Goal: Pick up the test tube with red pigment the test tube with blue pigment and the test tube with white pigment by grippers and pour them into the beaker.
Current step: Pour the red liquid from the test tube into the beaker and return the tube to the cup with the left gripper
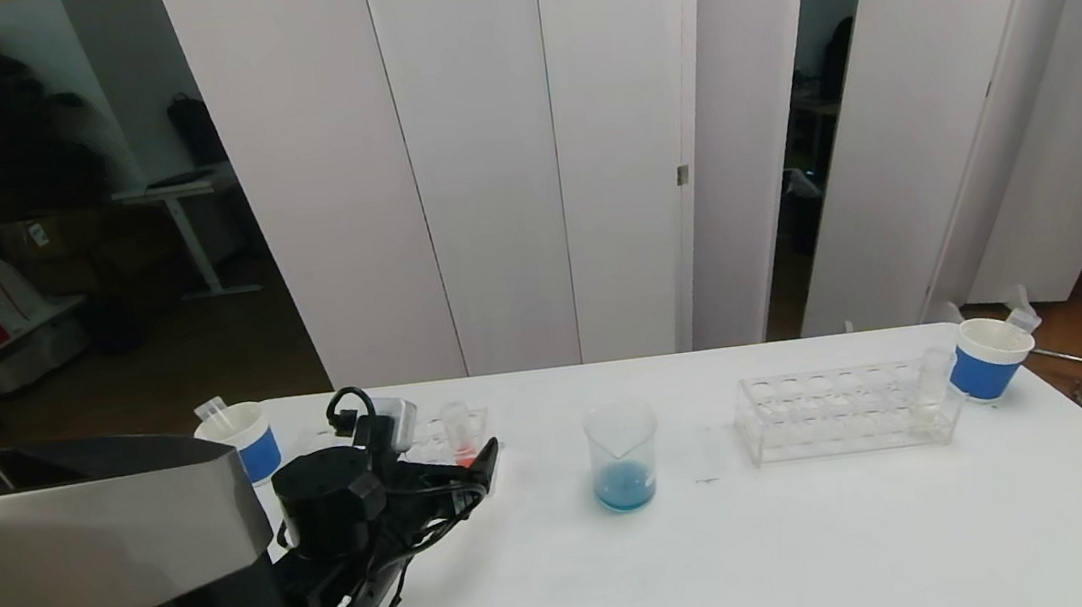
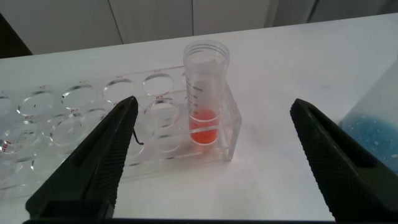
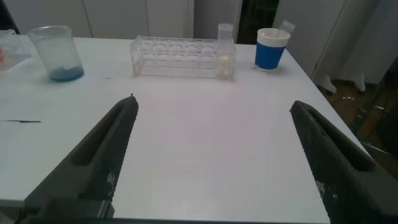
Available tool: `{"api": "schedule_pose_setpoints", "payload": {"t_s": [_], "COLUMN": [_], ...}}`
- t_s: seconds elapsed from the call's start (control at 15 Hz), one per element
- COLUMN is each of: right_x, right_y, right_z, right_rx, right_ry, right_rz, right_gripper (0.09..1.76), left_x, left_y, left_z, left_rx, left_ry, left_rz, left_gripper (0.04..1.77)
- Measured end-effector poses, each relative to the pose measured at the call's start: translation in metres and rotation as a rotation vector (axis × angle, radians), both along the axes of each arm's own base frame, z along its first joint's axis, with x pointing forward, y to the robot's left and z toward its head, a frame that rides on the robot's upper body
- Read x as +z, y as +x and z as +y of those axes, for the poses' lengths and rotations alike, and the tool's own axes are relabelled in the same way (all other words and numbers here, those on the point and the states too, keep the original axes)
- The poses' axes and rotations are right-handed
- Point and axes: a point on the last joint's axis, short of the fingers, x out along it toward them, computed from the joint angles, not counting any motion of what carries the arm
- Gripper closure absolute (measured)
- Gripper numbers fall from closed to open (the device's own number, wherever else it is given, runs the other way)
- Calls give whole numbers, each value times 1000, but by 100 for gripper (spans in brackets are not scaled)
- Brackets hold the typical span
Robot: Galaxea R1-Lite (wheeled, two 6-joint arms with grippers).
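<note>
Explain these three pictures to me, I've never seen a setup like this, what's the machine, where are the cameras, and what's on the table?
It is a two-armed robot at a white table. One picture looks down from its head; the other two come from cameras on its wrists, so the dark prongs at their edges are gripper fingers.

The left gripper is open, facing a clear rack holding the test tube with red pigment. The right gripper is open over bare table, holding nothing.

In the middle stands the beaker with blue liquid already in it. On the robot's right, a second rack holds the test tube with white pigment. A blue-banded paper cup sits past each rack.
</note>
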Motion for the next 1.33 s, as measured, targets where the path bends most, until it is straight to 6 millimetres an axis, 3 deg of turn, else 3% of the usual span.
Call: {"api": "schedule_pose_setpoints", "payload": {"t_s": [0.8,1.33], "right_x": [0,0], "right_y": [0,0], "right_z": [0,0], "right_rx": [0,-1], "right_ry": [0,0], "right_rz": [0,0], "right_gripper": [10,10], "left_x": [-9,-16], "left_y": [38,44], "left_z": [-10,-9], "left_rx": [49,66], "left_ry": [-13,-12], "left_rz": [-74,-68], "left_gripper": [6,6]}}
